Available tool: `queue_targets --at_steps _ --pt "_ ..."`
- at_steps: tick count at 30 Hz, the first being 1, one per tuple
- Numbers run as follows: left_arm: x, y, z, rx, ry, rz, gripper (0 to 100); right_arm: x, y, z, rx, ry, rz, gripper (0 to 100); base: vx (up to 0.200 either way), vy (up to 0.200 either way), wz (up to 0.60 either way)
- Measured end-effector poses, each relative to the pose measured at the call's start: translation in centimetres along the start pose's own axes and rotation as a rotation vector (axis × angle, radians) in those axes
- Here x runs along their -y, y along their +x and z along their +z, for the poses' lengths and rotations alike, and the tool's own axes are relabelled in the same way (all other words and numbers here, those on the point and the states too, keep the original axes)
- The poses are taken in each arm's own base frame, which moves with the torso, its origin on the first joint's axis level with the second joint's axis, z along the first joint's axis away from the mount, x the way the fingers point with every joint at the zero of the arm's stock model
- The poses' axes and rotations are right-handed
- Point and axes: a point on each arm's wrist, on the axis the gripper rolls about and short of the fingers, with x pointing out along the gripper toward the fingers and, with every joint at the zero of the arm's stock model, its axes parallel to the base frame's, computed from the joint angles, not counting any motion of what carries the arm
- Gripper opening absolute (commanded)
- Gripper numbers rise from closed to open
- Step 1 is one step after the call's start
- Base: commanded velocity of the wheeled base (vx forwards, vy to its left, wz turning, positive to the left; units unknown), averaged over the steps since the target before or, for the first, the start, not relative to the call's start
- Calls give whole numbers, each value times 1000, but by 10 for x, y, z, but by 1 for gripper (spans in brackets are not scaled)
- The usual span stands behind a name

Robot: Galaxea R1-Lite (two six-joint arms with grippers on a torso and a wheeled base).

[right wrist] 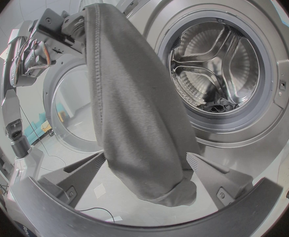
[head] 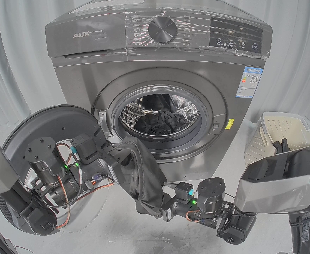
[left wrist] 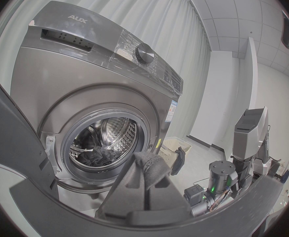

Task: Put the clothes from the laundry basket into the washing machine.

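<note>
A dark grey garment point(head: 144, 180) hangs in front of the washing machine point(head: 91, 74), below its round opening. My left gripper point(head: 121, 152) is shut on the garment's upper end point(left wrist: 151, 167). My right gripper point(head: 160, 207) is open at the lower end, its two fingers point(right wrist: 210, 171) spread on either side of the hanging cloth point(right wrist: 134, 99). Dark clothes point(head: 160, 122) lie inside the steel drum point(right wrist: 216, 60). The cream laundry basket point(head: 285, 127) stands right of the machine with a dark piece point(head: 281, 146) draped over its rim.
The machine's door point(head: 52, 124) is swung wide open to the left, behind my left arm. Bare grey floor point(head: 126, 230) lies under the garment. White curtains point(head: 13, 53) hang behind the machine.
</note>
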Motion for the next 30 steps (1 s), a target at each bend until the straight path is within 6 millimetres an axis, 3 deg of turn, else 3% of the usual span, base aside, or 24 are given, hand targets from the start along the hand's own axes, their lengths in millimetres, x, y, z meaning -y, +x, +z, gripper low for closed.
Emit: queue_targets --at_steps 7,18,30 --pt "0 1 -1 -4 0 0 0 -7 10 6 35 -4 -36 100 0 0 0" --pt "-2 1 -2 -6 -1 7 0 9 7 5 28 22 -91 100 0 0 0" --pt "-4 4 -3 -3 -1 21 0 -15 1 5 19 1 54 100 0 0 0"
